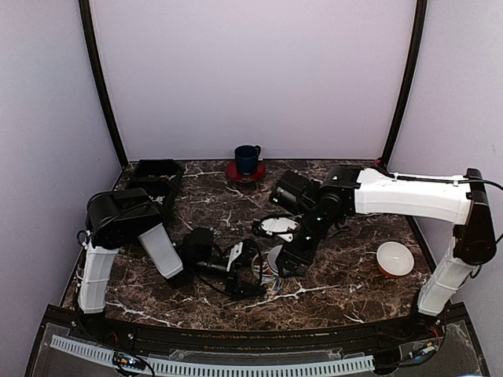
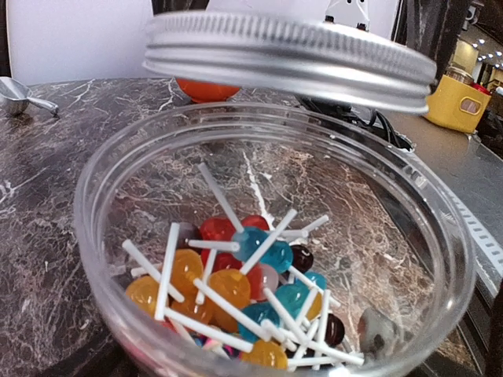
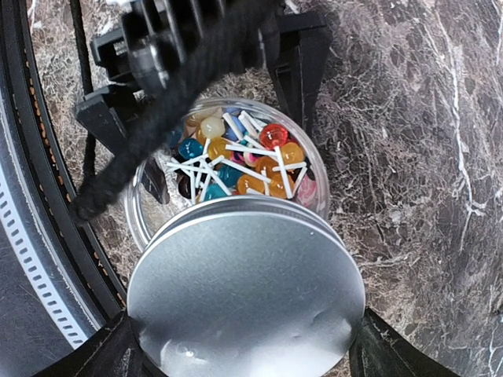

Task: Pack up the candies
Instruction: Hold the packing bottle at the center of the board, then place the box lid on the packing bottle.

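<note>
Right jaws (image 3: 247, 349) pinch the lid (image 3: 244, 290), one finger on each side of its rim. Metal lid, screw type. It hangs above the jar (image 2: 440, 236), tilted and clear of the glass. From the right wrist it covers only part of the mouth, off-centre.

Left jaws (image 3: 229, 155) stand spread, one finger on either side of the jar. Cannot tell whether they press the glass or stand just clear of it.

The candies (image 2: 236, 283) lie in the bottom of the jar: round coloured heads on white sticks, all below the rim.

Step in hand, as I judge it: filling done, closing under way. The next move calls for centring the lid over the mouth, levelling it, lowering until the threads meet, then turning. The jar will need a firm hold from the left side or it may spin with the lid.

Room to move:
- A black cable (image 3: 157, 118) crosses above the jar's rim on the side away from the lid, so the lid could snag if it travels far that way.
- The jar sits near the front edge of the surface (image 1: 338, 294), with a ridged strip (image 3: 35, 259) just beyond.
- Bare marble runs from the jar to the bowl (image 1: 394, 259) on its right.
- The cup (image 1: 247, 157) and tray (image 1: 157, 179) stand well behind the jar.
</note>
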